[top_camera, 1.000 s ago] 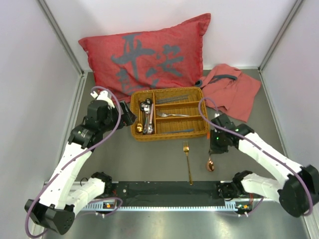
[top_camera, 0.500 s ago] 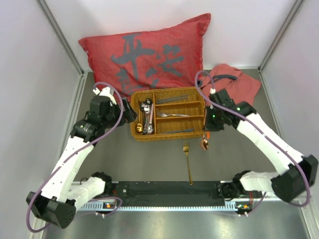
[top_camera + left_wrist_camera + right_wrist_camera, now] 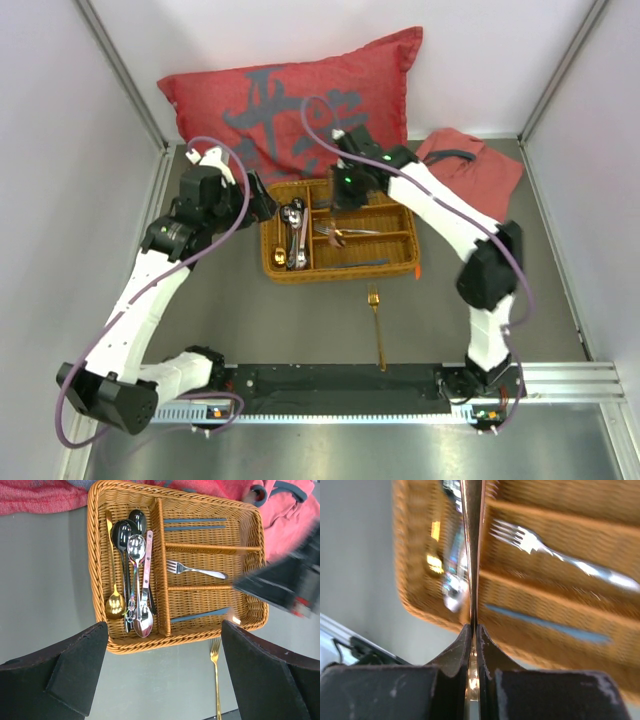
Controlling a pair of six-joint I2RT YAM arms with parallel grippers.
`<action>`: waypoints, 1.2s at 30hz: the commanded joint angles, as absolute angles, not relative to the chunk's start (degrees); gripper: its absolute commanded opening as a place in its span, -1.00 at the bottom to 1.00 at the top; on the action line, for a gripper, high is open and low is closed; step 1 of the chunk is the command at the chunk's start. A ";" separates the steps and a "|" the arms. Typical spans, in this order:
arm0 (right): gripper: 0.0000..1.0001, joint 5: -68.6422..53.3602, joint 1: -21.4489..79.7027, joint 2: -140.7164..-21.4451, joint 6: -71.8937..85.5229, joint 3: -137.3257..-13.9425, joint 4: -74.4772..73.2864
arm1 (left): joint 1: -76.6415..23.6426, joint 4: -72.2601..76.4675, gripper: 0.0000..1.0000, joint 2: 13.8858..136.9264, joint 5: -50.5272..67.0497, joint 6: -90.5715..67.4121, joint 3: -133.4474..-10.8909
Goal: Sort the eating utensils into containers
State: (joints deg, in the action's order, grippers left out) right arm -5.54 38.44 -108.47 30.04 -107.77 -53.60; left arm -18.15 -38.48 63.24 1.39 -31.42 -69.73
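My right claw (image 3: 473, 627) is clenched on what looks like the copper spoon (image 3: 472, 540), now above the tray (image 3: 340, 274) centre. A second ago it was over the surface past the tray's near right corner. My left claw (image 3: 160, 632) gapes wide, empty.

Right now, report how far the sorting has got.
Done: spoons in the long compartment of the tray, a silver fork and blue pieces in the short ones. In hand: the right tool is shut on a copper spoon above the tray. Left: that spoon to drop, and the gold fork on the table.
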 commanded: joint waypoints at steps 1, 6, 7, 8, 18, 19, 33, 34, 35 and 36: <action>-1.00 -11.15 40.78 -118.98 30.50 -121.18 -50.63 | -17.93 -39.37 0.96 63.90 0.53 -30.76 -72.51; -1.00 -15.11 41.48 -132.08 31.72 -134.54 -50.98 | -17.93 -40.78 0.96 63.63 -1.21 -30.76 -72.42; -1.00 -16.42 41.66 -132.53 32.51 -134.47 -49.93 | -17.93 -40.87 0.97 63.37 -1.67 -30.67 -72.33; -1.00 -17.22 41.92 -132.97 32.95 -134.30 -48.27 | -17.93 -41.30 0.97 63.20 -1.76 -30.67 -72.33; -0.75 -23.55 43.24 -134.91 35.42 -130.43 -44.21 | -17.93 -42.54 0.97 61.70 -3.08 -30.23 -71.98; -0.34 -23.12 43.33 -133.61 35.25 -130.26 -44.03 | -17.93 -42.63 0.97 61.53 -2.82 -30.15 -71.98; 0.54 -12.49 42.37 -110.34 29.89 -119.11 -52.02 | -17.93 -41.31 0.97 60.29 1.56 -33.84 -70.32; 0.54 -11.78 42.45 -108.74 29.71 -115.70 -53.60 | -17.93 -41.05 0.96 60.29 1.93 -34.10 -70.05; 0.54 -10.91 42.54 -107.15 29.45 -113.84 -54.14 | -17.93 -40.61 0.97 60.38 2.28 -34.28 -69.44; 0.54 -10.99 42.45 -103.57 29.36 -111.82 -54.40 | -17.93 -40.43 0.97 60.38 2.63 -34.45 -69.09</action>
